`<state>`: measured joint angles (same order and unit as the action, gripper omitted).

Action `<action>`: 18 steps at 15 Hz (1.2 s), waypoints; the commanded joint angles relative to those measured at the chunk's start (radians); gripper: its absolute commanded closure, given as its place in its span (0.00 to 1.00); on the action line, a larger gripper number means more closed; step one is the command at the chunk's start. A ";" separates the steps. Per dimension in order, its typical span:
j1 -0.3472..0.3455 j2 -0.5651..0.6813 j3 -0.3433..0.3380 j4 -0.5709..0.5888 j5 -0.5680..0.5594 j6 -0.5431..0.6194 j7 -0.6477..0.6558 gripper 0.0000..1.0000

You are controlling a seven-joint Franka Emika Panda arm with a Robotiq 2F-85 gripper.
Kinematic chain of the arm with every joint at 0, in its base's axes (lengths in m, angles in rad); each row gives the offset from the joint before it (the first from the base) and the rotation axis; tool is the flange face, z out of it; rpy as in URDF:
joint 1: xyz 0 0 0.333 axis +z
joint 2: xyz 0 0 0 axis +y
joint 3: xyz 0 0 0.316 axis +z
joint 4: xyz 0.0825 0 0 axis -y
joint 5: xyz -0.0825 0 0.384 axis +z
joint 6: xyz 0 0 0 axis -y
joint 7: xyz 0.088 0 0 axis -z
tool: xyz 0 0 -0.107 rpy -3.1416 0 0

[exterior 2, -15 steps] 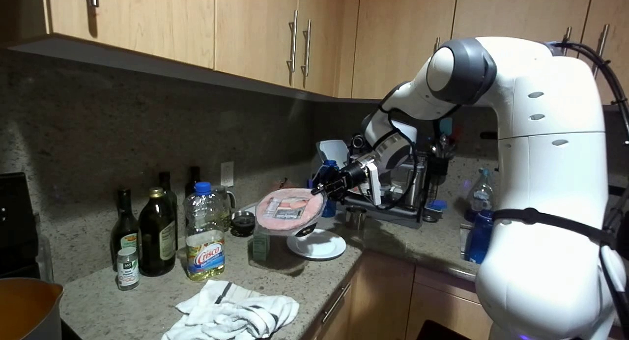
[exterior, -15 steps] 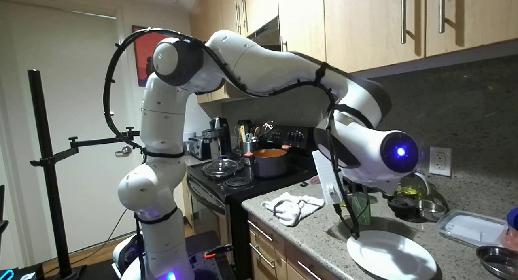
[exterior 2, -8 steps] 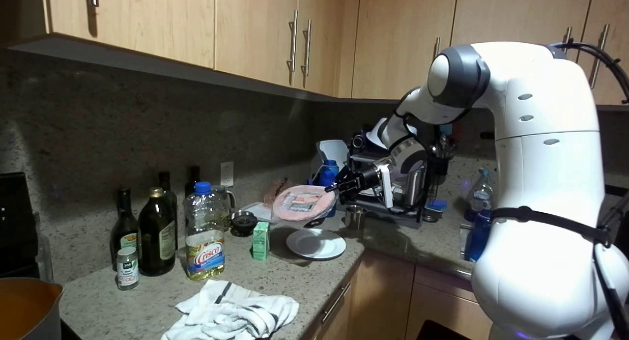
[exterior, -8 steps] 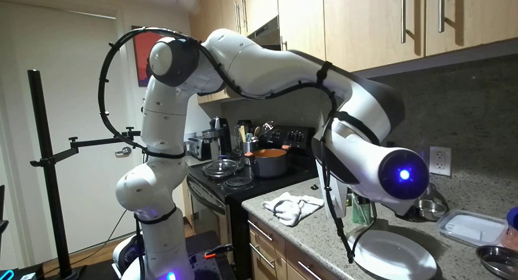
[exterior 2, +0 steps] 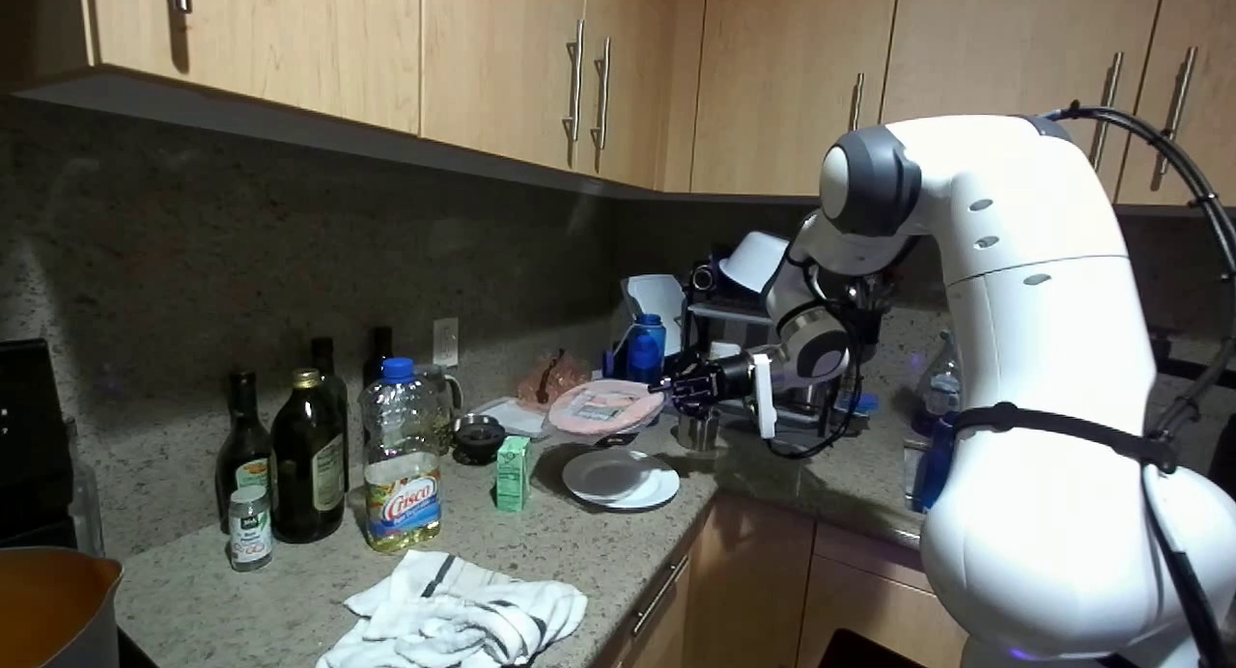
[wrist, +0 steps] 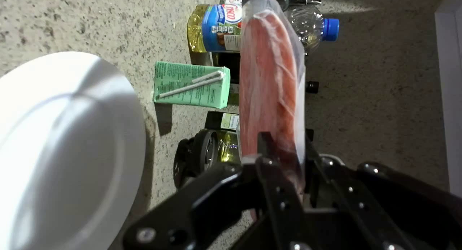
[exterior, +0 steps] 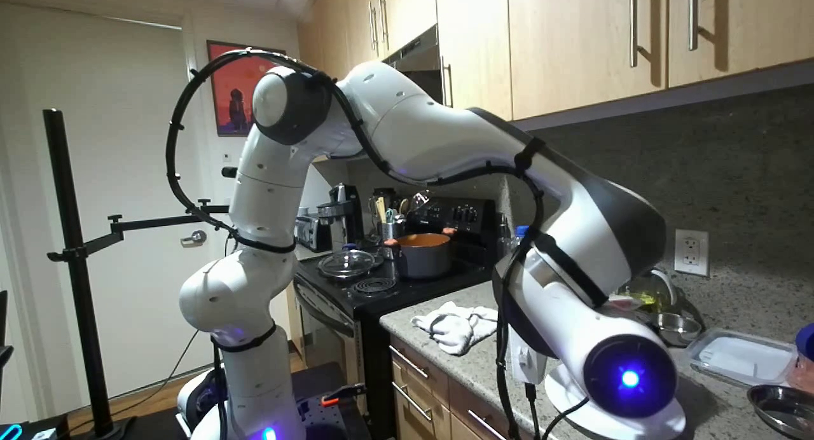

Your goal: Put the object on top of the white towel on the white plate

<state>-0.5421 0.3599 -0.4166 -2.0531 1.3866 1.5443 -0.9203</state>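
A flat, round, clear-wrapped pack of pink sliced meat (exterior 2: 603,405) is the object, with my gripper (exterior 2: 666,388) shut on its edge. In the wrist view the pack (wrist: 267,83) stands edge-on between the two fingers, one of which (wrist: 266,143) crosses its face. The white plate (exterior 2: 657,496) lies on the counter below the pack, and a shadow falls across it. The plate's rim (wrist: 135,109) fills the left of the wrist view. In both exterior views the white towel (exterior 2: 463,610) lies crumpled on the counter, well apart from the gripper. The arm hides the gripper in an exterior view.
A green carton (exterior 2: 513,473) stands close to the plate. The oil bottle (exterior 2: 403,465), dark bottles (exterior 2: 314,456) and a black-lidded jug (wrist: 205,150) are behind it. A metal cup (exterior 2: 697,430) and a dish rack (exterior 2: 734,311) are near the gripper. A clear tray (exterior: 741,357) lies past the plate.
The pack, still held, has moved away from the carton toward the plate and tipped flatter. Its shadow now falls on the plate. The arm has come lower; the towel and plate have stayed put.
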 commanded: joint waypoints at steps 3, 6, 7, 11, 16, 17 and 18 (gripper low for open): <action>-0.022 0.076 0.015 0.018 0.119 -0.059 -0.015 0.95; -0.041 0.114 0.009 0.014 0.157 -0.069 -0.031 0.95; -0.048 0.123 0.008 0.014 0.168 -0.072 -0.030 0.95; -0.083 0.161 0.009 0.010 0.193 -0.076 -0.027 0.95; -0.110 0.191 0.009 0.011 0.182 -0.075 -0.035 0.95; -0.115 0.197 0.008 0.012 0.181 -0.075 -0.036 0.95; -0.118 0.201 0.004 0.015 0.176 -0.069 -0.040 0.95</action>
<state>-0.6368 0.5577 -0.4116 -2.0493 1.5538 1.5189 -0.9412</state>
